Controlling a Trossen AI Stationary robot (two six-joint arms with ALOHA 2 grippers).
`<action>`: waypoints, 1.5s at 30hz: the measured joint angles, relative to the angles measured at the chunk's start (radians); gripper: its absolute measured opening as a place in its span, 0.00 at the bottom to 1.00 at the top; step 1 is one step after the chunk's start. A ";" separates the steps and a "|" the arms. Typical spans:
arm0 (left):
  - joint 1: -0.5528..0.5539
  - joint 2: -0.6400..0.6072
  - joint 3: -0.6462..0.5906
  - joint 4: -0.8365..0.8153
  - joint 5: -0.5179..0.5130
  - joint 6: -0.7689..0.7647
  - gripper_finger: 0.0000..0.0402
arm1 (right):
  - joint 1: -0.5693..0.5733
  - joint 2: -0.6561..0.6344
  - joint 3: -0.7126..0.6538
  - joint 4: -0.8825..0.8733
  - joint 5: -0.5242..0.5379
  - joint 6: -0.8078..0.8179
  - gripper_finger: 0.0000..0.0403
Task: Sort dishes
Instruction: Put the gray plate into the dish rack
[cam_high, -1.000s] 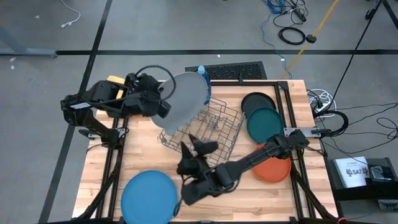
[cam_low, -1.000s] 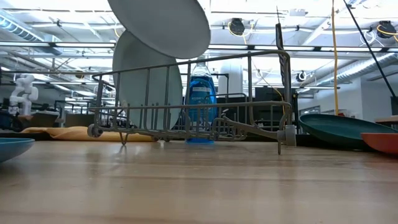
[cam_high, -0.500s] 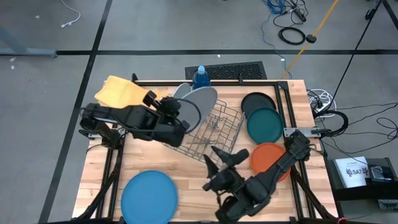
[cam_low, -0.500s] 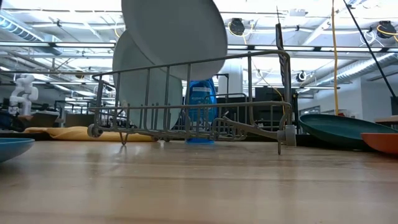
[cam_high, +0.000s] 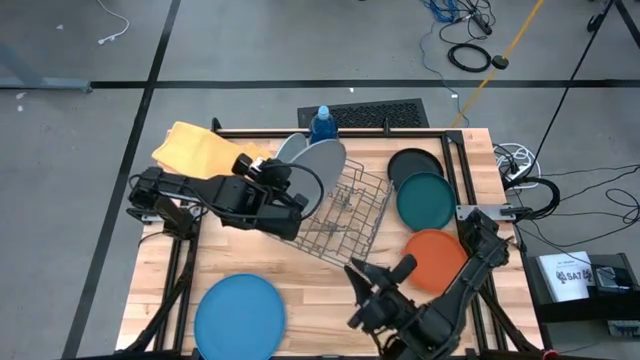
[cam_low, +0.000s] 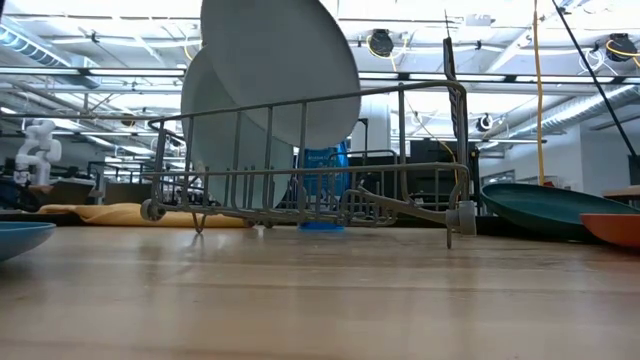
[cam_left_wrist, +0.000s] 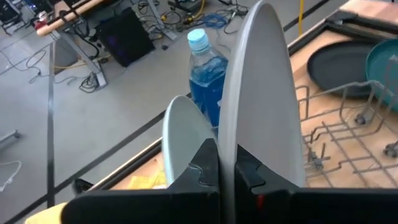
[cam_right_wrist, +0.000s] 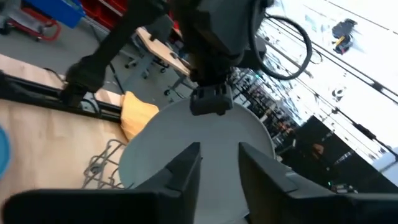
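Our left pincer (cam_left_wrist: 227, 177) pinches the grey plate (cam_left_wrist: 261, 93) upright over the rack (cam_high: 345, 205); released off a slot, it could topple onto the plate behind (cam_left_wrist: 186, 140).

Beyond a few letters on a box, no lettering, brand, number or sign can be read in any of the four views. The blue bottle (cam_left_wrist: 208, 73) behind the rack carries no legible label from the left wrist camera, and in the low view the plates and rack wires hide most of it. A white box (cam_high: 567, 275) on the floor beside the table's right edge bears dark print, of which only "SA" can be made out from above. The plates, the rack and both arms show no markings that can be deciphered.
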 joint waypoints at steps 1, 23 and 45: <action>0.006 -0.010 -0.005 -0.001 0.002 0.008 0.00 | 0.007 0.000 0.000 -0.001 -0.001 -0.002 0.18; 0.078 -0.105 -0.111 -0.001 0.083 0.012 0.00 | -0.220 0.021 -0.001 0.000 -0.239 0.113 0.00; 0.048 -0.203 -0.117 -0.002 0.080 0.056 0.00 | -0.718 0.025 -0.001 0.540 -0.859 -0.986 0.00</action>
